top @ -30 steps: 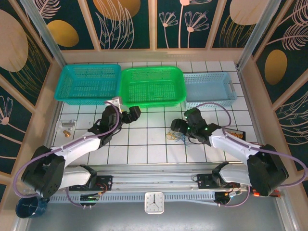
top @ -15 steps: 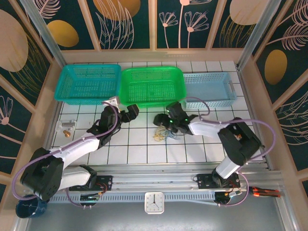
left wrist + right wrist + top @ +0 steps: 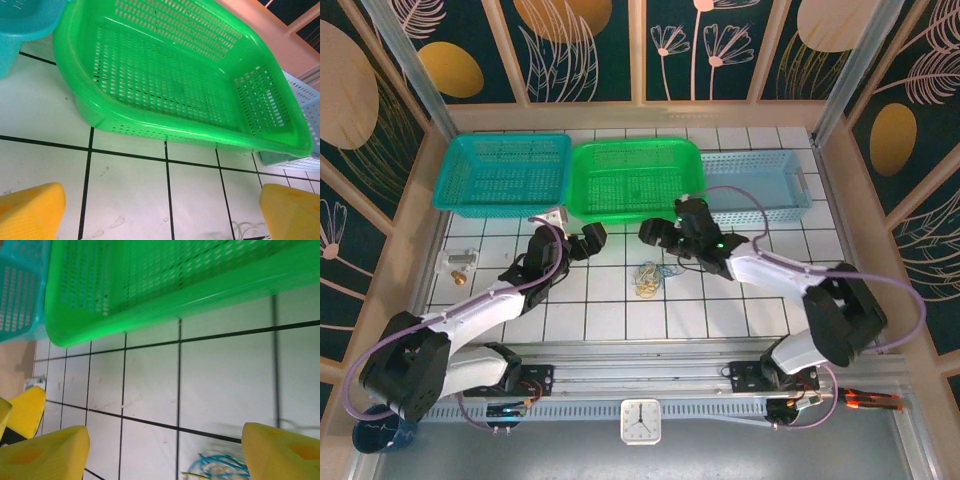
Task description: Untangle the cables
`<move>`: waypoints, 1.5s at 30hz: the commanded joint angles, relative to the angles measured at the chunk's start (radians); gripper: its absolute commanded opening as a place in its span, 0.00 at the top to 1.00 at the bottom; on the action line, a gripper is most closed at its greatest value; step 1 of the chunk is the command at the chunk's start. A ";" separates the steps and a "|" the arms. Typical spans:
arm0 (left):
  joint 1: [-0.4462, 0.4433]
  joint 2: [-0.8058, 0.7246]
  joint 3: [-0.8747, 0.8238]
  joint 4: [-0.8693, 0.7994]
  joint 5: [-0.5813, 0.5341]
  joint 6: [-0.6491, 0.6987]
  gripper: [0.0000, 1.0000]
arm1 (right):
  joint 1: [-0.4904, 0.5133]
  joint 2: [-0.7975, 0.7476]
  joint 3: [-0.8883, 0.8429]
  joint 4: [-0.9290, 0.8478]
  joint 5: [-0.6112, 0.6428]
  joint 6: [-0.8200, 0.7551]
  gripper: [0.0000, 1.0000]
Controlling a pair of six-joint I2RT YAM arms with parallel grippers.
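**Operator:** Where are the cables?

**Spotter:** Your tangle of thin cream, tan and blue wire cables (image 3: 648, 278) lies loose on the white tiled table (image 3: 610, 320). It sits on the base side of the bright green perforated plastic basket (image 3: 636, 215) and apart from it. Neither gripper holds it.

**Operator:** How does my right gripper stand?

**Spotter:** Your right gripper (image 3: 655, 233) is just in front of the green basket's near wall, a little beyond the tangle. Its wrist camera shows the 2 yellow fingers (image 3: 45, 455) spread wide with bare tile between them. A few blue strands show at the bottom edge, near the right-hand finger.

**Operator:** And the left?

**Spotter:** Your left gripper (image 3: 590, 238) is by the basket's near left corner, to the left of the tangle and apart from it. Its jaws are spread fully with nothing in them. In its own camera you see the green basket straight ahead and a thin white loop of wire beside one yellow finger (image 3: 290, 212).

**Operator:** What else is on the table?

**Spotter:** A teal perforated basket (image 3: 500, 205) stands left of the green one, and a pale blue perforated basket (image 3: 755, 212) stands to its right.
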 commanded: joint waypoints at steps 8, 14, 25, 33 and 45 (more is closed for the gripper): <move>-0.171 0.156 0.140 -0.049 -0.027 0.019 0.01 | -0.186 -0.255 -0.217 -0.160 -0.020 -0.025 0.21; -0.335 0.317 0.303 -0.148 -0.149 0.094 0.01 | -0.192 -0.301 -0.300 -0.145 -0.067 0.027 0.30; -0.380 0.410 0.332 -0.153 -0.187 0.089 0.01 | -0.183 -0.266 -0.401 0.037 -0.192 0.104 0.54; -0.381 0.407 0.298 -0.138 -0.182 0.075 0.01 | -0.165 -0.200 -0.384 0.099 -0.203 0.102 0.63; -0.382 0.394 0.276 -0.127 -0.178 0.067 0.01 | -0.142 -0.093 -0.351 0.156 -0.195 0.110 0.67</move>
